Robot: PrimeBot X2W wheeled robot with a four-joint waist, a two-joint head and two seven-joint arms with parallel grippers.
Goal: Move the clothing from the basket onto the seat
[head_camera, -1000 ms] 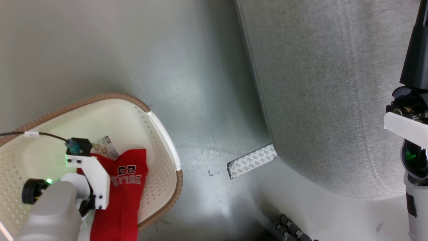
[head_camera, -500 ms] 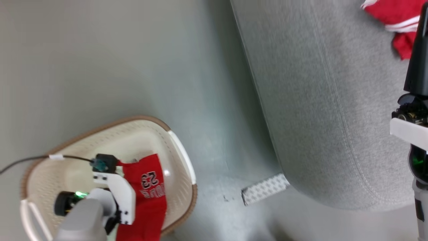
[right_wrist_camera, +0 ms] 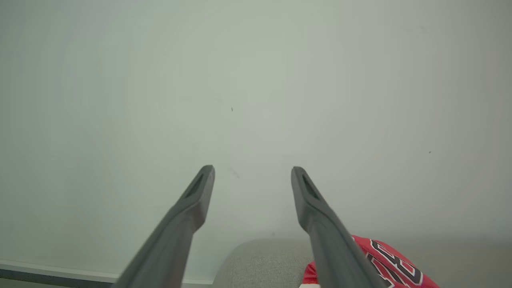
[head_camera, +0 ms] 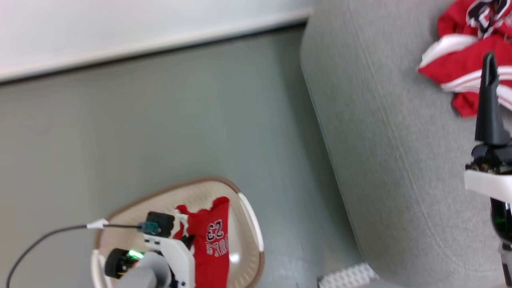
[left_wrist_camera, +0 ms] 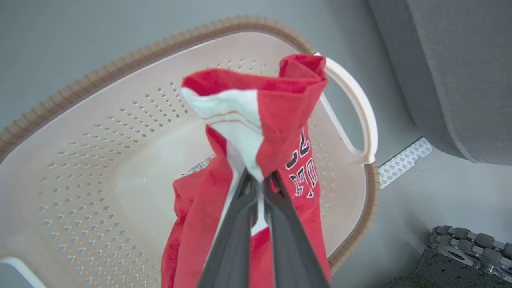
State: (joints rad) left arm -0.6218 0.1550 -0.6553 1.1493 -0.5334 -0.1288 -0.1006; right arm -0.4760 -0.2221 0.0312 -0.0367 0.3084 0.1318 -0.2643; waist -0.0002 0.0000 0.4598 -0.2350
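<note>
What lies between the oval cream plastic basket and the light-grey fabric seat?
Bare grey floor, apart from a white patterned strip by the seat; head and left wrist views show it.

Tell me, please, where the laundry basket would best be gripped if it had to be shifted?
Probably by the white loop handle at the end of the basket nearest the sofa. An open gap separates it from the wall, so one finger could pass through from above and the hand close across the bar. The open right hand is free; the left hand holds the red garment.
</note>
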